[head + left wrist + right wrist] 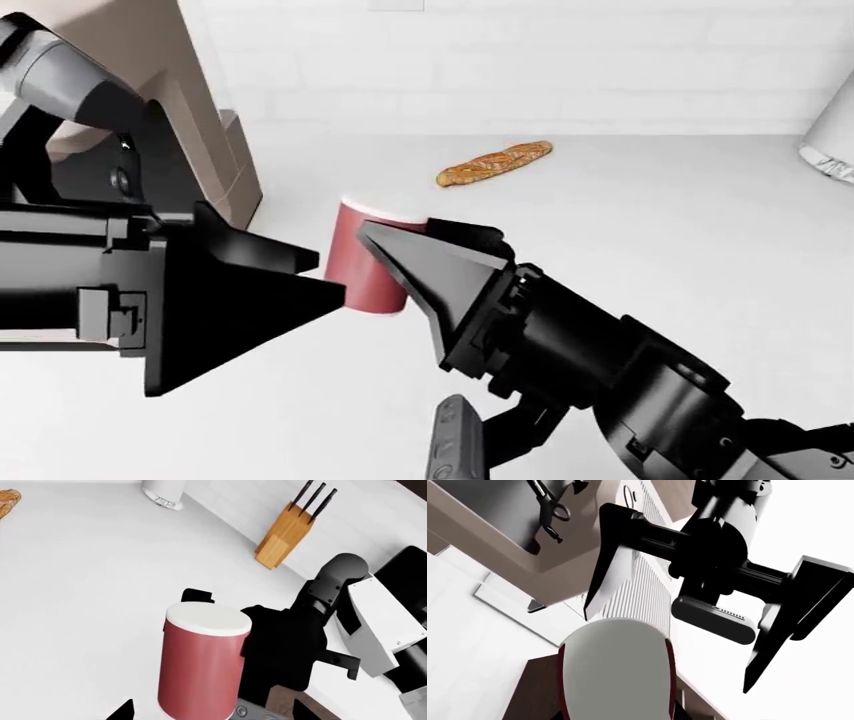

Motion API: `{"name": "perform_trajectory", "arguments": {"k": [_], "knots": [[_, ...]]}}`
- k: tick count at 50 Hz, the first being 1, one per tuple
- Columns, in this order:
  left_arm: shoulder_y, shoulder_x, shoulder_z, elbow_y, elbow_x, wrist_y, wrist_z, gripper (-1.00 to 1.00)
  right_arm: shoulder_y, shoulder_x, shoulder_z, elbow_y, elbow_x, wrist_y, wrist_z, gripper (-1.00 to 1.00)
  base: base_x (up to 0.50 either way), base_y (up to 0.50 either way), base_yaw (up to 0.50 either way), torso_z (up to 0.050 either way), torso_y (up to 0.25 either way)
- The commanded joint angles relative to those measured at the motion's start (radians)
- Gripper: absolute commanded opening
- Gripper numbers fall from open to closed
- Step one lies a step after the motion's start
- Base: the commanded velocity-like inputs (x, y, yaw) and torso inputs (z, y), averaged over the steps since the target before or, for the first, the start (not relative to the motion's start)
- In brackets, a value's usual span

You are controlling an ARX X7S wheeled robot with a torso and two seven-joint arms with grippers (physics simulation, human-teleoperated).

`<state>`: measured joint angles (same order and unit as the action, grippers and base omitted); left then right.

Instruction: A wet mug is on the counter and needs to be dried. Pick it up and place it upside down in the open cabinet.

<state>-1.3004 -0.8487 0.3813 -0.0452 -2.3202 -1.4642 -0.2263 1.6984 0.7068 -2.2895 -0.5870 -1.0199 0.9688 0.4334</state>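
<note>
The dark-red mug (pixel 371 262) with a white end on top is over the white counter (pixel 667 230), near its left end beside the cabinet. My right gripper (pixel 400 230) reaches up to it from the lower right, and its black fingers (pixel 427 270) close on the mug's sides. In the right wrist view the mug's grey-white end (pixel 617 670) fills the space between those jaws. My left gripper (pixel 327 275) is open, its fingertips (pixel 123 712) far apart with the mug (pixel 203 665) between them, not touching.
A golden-brown baguette (pixel 494 162) lies further back on the counter. A wooden knife block (pixel 287 532) and a white roll (pixel 163 492) stand by the wall. The brown open cabinet (pixel 507 525) is to the left of the mug, with a dark utensil (pixel 550 510) inside.
</note>
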Motion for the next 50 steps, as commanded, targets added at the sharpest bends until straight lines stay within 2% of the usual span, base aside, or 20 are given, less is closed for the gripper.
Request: {"name": "perform_trajectory", "arguments": {"k": [1, 50], "knots": [[0.005, 0.01, 0.012, 0.0, 0.024, -0.004, 0.021, 1.0, -0.001, 0.001, 0.013, -0.002, -0.021, 0.001, -0.009, -1.0, 0.0, 0.0, 0.0, 0.0, 0.0], [0.007, 0.07, 0.049, 0.001, 0.138, 0.006, 0.113, 1.0, -0.037, 0.007, 0.037, -0.026, -0.063, -0.019, -0.023, -1.0, 0.0, 0.0, 0.0, 0.0, 0.0]]}}
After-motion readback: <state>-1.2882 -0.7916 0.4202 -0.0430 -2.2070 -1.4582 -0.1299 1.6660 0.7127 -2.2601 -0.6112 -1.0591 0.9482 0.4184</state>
